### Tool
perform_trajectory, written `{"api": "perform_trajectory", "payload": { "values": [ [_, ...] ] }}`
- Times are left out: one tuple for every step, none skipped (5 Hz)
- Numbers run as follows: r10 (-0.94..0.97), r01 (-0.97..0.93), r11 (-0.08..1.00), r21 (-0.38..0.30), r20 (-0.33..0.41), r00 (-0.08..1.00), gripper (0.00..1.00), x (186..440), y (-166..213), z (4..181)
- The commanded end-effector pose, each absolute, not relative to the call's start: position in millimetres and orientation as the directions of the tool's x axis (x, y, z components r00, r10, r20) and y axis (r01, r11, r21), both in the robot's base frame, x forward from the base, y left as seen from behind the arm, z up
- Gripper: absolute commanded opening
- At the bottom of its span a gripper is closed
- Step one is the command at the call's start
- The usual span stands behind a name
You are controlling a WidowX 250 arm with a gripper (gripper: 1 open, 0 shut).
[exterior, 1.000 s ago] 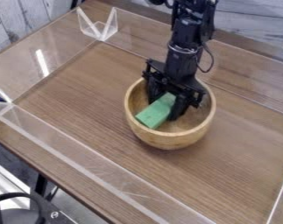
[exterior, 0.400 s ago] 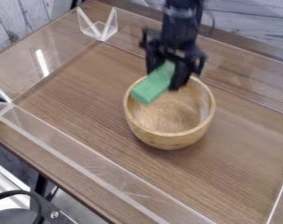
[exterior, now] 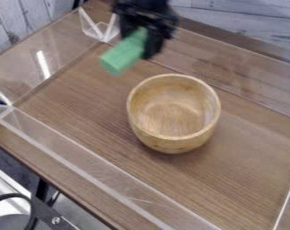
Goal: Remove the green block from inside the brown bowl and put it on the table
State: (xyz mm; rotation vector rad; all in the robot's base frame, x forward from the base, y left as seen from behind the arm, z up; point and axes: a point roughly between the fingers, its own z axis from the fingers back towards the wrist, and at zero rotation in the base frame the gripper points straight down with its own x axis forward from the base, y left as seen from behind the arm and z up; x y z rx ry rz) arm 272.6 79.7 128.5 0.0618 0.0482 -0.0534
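The green block (exterior: 123,56) hangs tilted in the air above the table (exterior: 75,108), up and to the left of the brown bowl (exterior: 173,112). My gripper (exterior: 144,39) is shut on the block's upper right end; its dark fingers are blurred by motion. The bowl sits empty near the middle of the table, well clear of the block and gripper.
Low clear acrylic walls (exterior: 39,135) run along the table's edges. A clear acrylic corner piece (exterior: 101,25) stands at the back, just left of the gripper. The table's near left edge drops off to the floor.
The gripper lifted the green block out of the bowl and carried it up and to the left, over the back left part of the table. The bowl now holds nothing.
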Motion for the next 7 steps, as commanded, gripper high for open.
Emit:
{"api": "perform_trajectory", "payload": {
  "values": [
    [0.017,-0.017,0.995,0.093,-0.003,1.0,0.0,270.1,119.6,131.3],
    [0.083,-0.078,0.991,0.106,-0.038,0.996,0.0,259.8,145.2,108.2],
    [0.081,-0.069,0.987,0.144,-0.079,0.994,0.0,257.5,159.3,100.4],
    [0.075,-0.051,0.983,0.178,-0.129,0.989,0.0,263.0,162.9,94.6],
    [0.035,-0.001,0.981,0.196,-0.171,0.985,0.0,261.1,159.2,81.2],
    [-0.019,0.065,0.977,0.204,-0.218,0.976,0.0,259.6,153.0,64.6],
    [-0.066,0.105,0.98,0.169,-0.222,0.973,0.0,255.9,151.6,39.0]
  ]
}}
